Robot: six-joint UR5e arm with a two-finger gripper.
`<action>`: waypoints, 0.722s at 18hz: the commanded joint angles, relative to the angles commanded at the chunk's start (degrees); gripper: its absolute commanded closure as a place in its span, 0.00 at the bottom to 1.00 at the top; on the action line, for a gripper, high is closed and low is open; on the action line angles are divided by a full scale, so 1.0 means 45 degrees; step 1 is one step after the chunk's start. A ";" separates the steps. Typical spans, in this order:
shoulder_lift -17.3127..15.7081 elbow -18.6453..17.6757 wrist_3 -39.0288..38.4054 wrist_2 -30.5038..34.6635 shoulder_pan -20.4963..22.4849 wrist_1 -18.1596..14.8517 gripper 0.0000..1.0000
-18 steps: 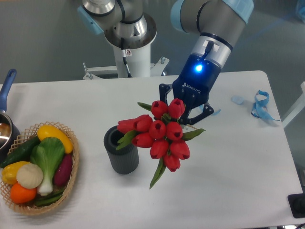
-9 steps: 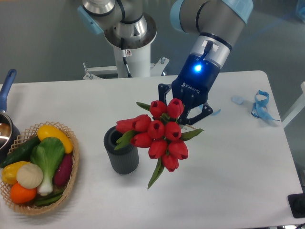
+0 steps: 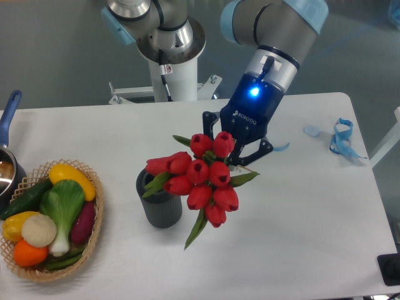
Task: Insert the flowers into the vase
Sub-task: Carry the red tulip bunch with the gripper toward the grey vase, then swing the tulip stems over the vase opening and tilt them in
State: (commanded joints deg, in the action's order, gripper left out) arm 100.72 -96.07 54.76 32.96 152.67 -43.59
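My gripper (image 3: pixel 232 150) is shut on the flowers (image 3: pixel 201 177), a tied bunch of red tulips with green leaves, and holds them tilted in the air. The blooms hang just right of the vase (image 3: pixel 159 201), a short dark grey ribbed cylinder standing upright on the table. The leftmost blooms and a leaf reach over the vase's rim. A long green leaf (image 3: pixel 195 229) points down toward the table. The stems and my fingertips are hidden behind the blooms.
A wicker basket (image 3: pixel 94 234) of colourful vegetables sits at the front left. A pot with a blue handle (image 3: pixel 7 119) is at the left edge. A blue ribbon (image 3: pixel 342 137) lies at the back right. The robot's base (image 3: pixel 169 62) stands behind the table.
My gripper and the flowers have moved left and slightly toward the vase. The leftmost blooms now overlap the vase's rim.
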 joint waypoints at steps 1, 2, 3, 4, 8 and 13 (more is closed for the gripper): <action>0.0019 0.0078 0.0000 -0.0116 -0.0059 0.0000 0.85; 0.0116 0.0078 0.0019 -0.0717 -0.0079 0.0020 0.85; 0.0137 0.0059 0.0039 -0.1187 -0.0099 0.0020 0.85; 0.0137 0.0059 0.0058 -0.1752 -0.0080 0.0020 0.85; 0.0137 -0.0427 0.0234 -0.4118 -0.0040 0.0020 0.85; 0.0098 -0.1561 0.1855 -0.6482 -0.0118 0.0020 0.85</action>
State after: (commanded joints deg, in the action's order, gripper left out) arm 101.16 -103.09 63.10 3.79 152.14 -43.51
